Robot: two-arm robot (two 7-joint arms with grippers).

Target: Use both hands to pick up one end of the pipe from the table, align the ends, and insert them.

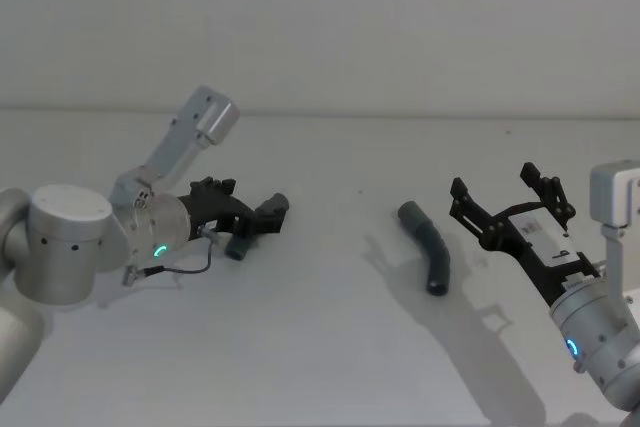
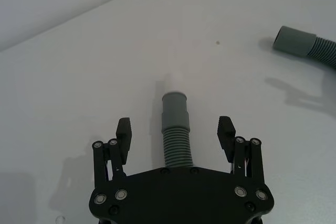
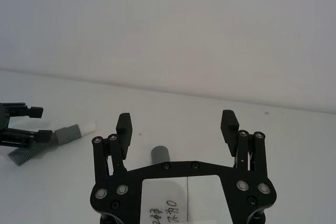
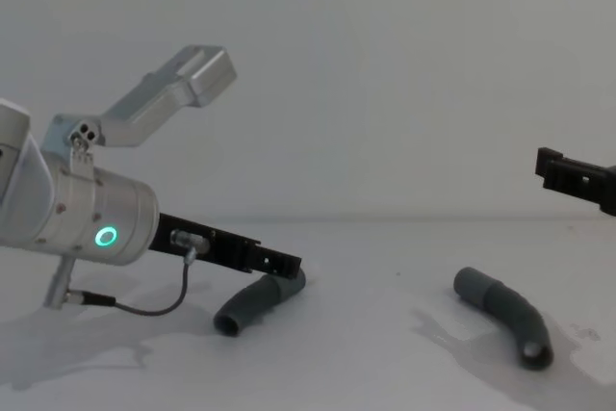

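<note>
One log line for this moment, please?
left tool: open, straddling left pipe | right tool: open, raised near right pipe | joined: no

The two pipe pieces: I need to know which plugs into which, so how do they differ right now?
The left pipe piece lies between the open jaws of the left end effector; the right pipe piece lies free, with the open right end effector hovering near it. The left pipe piece ends in a narrow whitish tip; the right pipe piece shows a wider grey collar. Both are dark-grey, curved, ribbed tubes on the table.
</note>
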